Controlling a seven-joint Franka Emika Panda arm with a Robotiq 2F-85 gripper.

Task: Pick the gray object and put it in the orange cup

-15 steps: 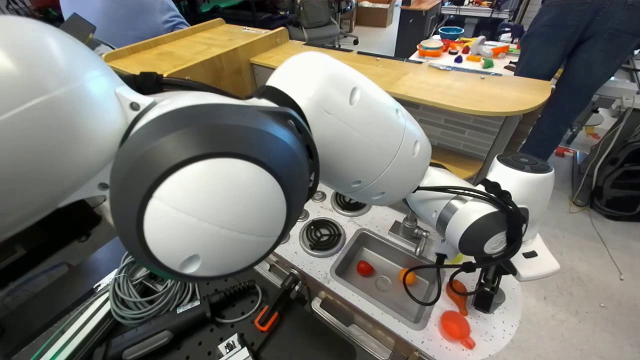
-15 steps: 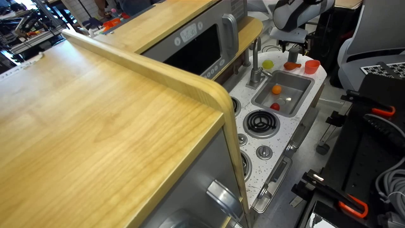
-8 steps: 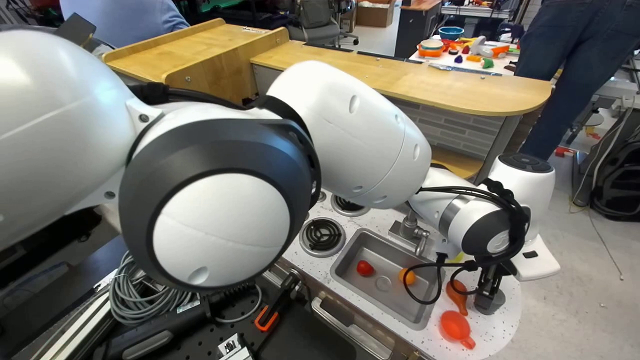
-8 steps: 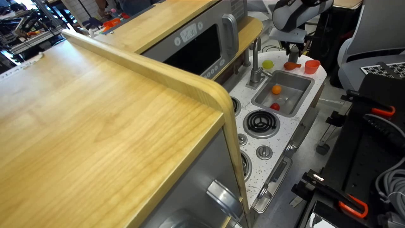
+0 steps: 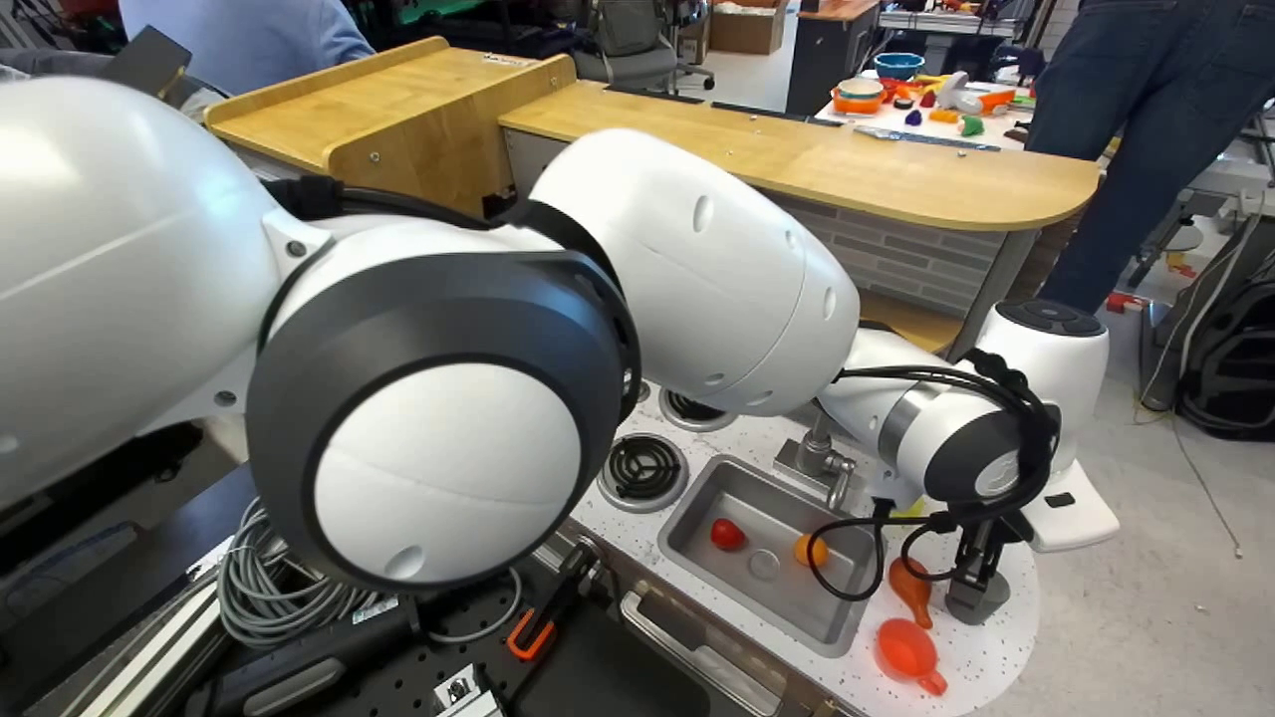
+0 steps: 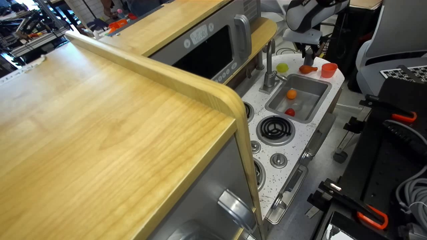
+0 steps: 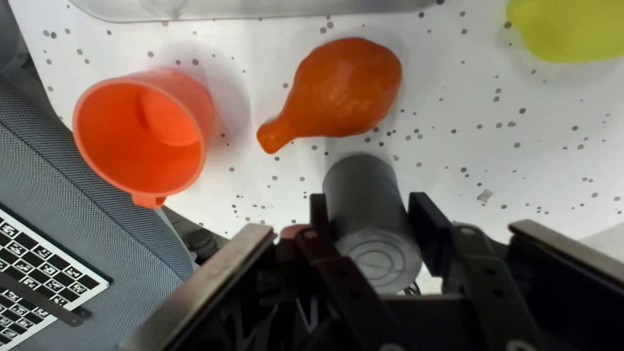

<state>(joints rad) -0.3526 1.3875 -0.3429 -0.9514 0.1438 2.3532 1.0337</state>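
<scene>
The gray object [image 7: 361, 183], a dull dark cylinder with rings on its pale end, is held between my gripper's [image 7: 369, 207] two black pads. The jaws press against its sides. In an exterior view this gray object [image 5: 978, 600] shows below the fingers, over the right end of the counter. Another exterior view has the gray object [image 6: 309, 60] slightly tilted; a gap beneath it cannot be told. The orange cup [image 7: 199, 100] lies to the left in the wrist view, mouth facing the camera. In both exterior views the cup [image 5: 906, 649] [image 6: 329, 71] stands near the counter's front edge.
An orange-brown drumstick-shaped toy [image 7: 348, 87] lies between the cup and the gray object's far side. A yellow-green piece [image 7: 575, 31] is farther right. The sink [image 6: 325, 87] holds a red and an orange toy, with a faucet [image 6: 269, 71] behind.
Around the gray object the fingers have drawn together until they grip its sides. The gripper has shifted slightly, and the gray object now leans a little. Cup and other toys stay put.
</scene>
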